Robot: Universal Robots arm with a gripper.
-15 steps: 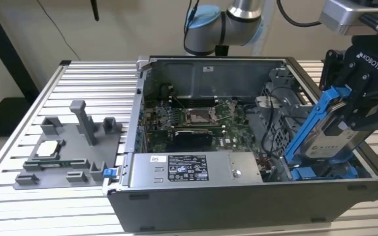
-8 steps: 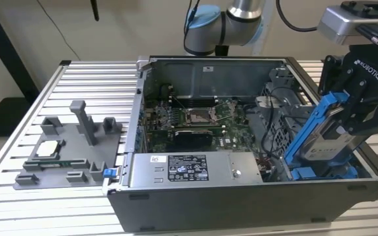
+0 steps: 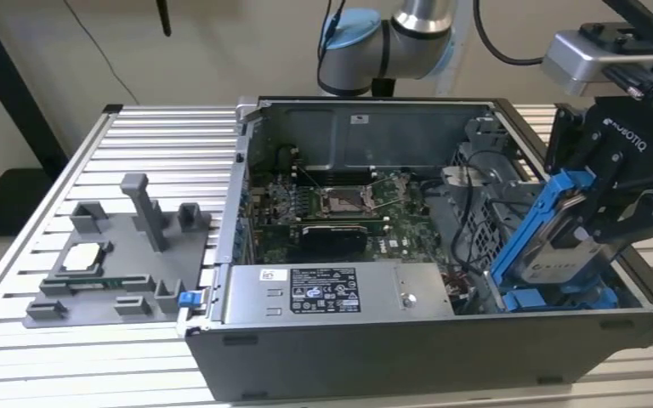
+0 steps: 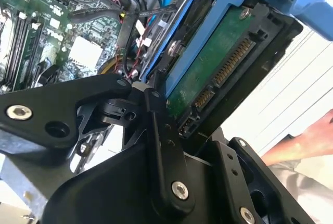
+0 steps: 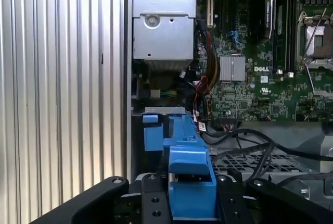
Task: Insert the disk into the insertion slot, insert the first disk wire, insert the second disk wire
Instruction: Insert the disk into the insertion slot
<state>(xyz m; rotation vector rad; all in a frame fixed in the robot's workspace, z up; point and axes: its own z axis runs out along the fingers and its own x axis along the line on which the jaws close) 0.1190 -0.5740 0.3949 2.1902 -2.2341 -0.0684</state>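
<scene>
In the exterior view, the black two-fingered gripper (image 3: 604, 217) was clamped on the disk (image 3: 563, 251), a flat silver rectangular hard drive with a white label clipped in a bright blue plastic carrier. We saw it steeply tilted, its lower end already inside the insertion slot (image 3: 553, 299), the grey metal drive bay with blue fittings in the open grey computer case (image 3: 417, 348). We judged that this tilt could jam the carrier on the bay's rim

In the second wrist view, thin red and black wires (image 4: 136, 36) lay close beside the disk's green circuit board (image 4: 218, 62); they might get pinched beneath it

In the first wrist view, black cables (image 5: 244, 143) crossed the perforated cage wall (image 5: 260, 164) beside the carrier's blue handle (image 5: 190, 177); a snag there could twist the drive in the grip
</scene>
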